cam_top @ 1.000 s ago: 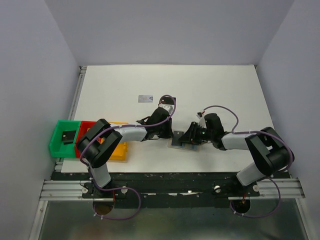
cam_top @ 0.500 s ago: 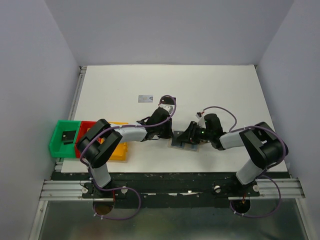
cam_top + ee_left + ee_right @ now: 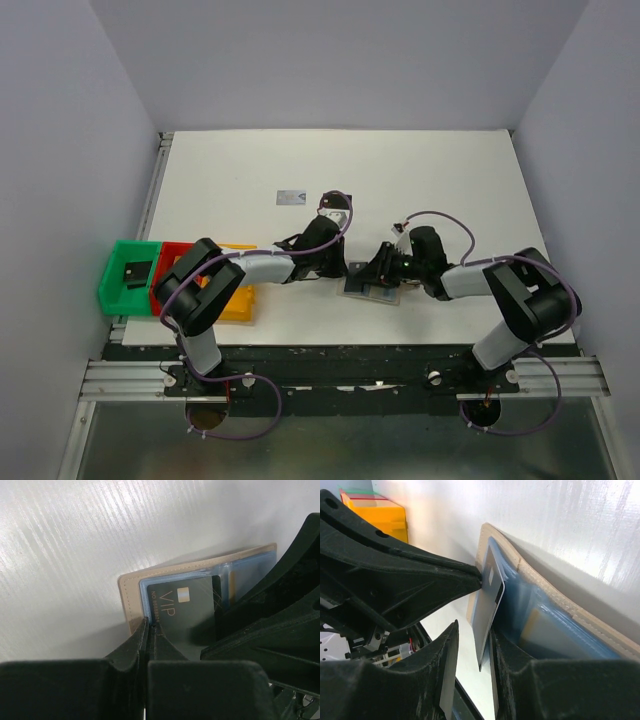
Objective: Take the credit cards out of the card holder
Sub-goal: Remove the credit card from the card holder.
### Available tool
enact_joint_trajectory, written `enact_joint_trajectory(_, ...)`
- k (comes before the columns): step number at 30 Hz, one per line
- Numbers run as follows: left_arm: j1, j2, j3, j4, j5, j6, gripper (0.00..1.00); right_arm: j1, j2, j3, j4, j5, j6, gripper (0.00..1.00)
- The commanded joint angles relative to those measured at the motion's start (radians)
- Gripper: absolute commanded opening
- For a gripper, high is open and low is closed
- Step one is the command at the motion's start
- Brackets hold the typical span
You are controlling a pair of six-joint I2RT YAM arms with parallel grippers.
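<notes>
Two arms reach in low over the white worktop (image 3: 450, 180) and meet near its front middle. The left arm (image 3: 262, 268) stretches in from the left, and the right arm (image 3: 480, 280) folds in from the right with its wrist turned toward the other. Between them the card holder (image 3: 368, 290) lies open and flat on the worktop.

The holder has a tan, leather-like outer skin with a stitched edge (image 3: 131, 587) and clear blue-grey plastic pockets inside. A matte black card (image 3: 187, 610) lettered "VIP" sticks partway out of one pocket; it is thin and stiff, with rounded corners.

The left fingers (image 3: 145, 635) are closed tight, and their tips touch the holder's edge by the card's corner. The right fingers (image 3: 454, 632) stand apart on either side of the card's free end, with a gap showing on one side.
</notes>
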Motion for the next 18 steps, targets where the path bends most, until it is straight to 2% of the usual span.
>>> enact_joint_trajectory(1,-0.023,0.025,-0.027,-0.038,-0.017,-0.009,0.08,0.001,-0.064,0.004,-0.061,0.009,-0.056,0.37)
enact_joint_trajectory(5,-0.022,0.021,-0.024,-0.047,-0.03,-0.01,0.18,0.001,-0.087,0.009,-0.102,0.017,-0.077,0.37)
enact_joint_trajectory(11,-0.023,0.021,-0.02,-0.059,-0.035,-0.009,0.19,-0.002,-0.105,0.012,-0.138,0.024,-0.094,0.37)
enact_joint_trajectory(18,-0.023,0.027,-0.017,-0.068,-0.038,-0.004,0.0,-0.008,-0.137,0.013,-0.182,0.033,-0.111,0.37)
